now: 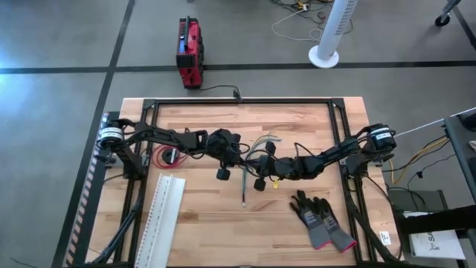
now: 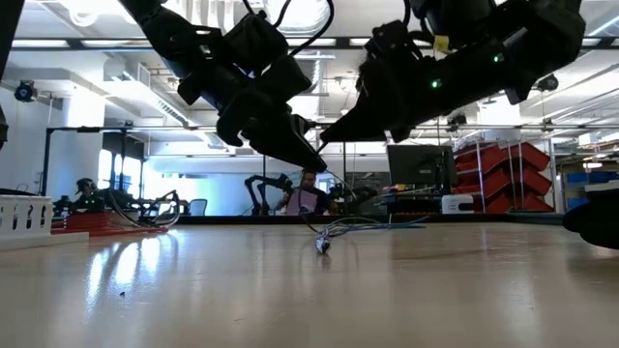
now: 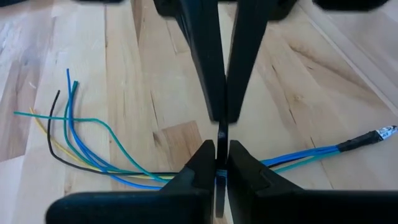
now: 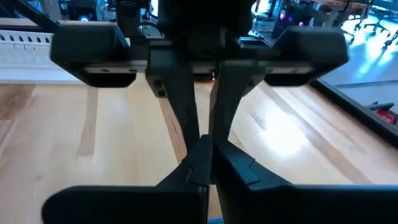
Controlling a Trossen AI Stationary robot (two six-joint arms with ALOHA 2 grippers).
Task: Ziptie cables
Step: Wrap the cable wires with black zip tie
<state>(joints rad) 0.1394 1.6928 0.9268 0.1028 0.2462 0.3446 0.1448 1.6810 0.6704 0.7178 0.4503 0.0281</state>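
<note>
The two dark arms reach in from each side and meet over the middle of the counter. The left pincer (image 3: 221, 171) and the right pincer (image 4: 207, 165) point tip to tip, nearly touching. Both have their fingers pressed close together.

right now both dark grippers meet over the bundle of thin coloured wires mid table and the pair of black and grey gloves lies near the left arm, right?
Not quite. The pair of black and grey gloves lies on the right arm's side of the wooden table, as the high view shows. The rest holds: the left gripper and right gripper meet over the bundle of thin coloured wires mid table.
</note>
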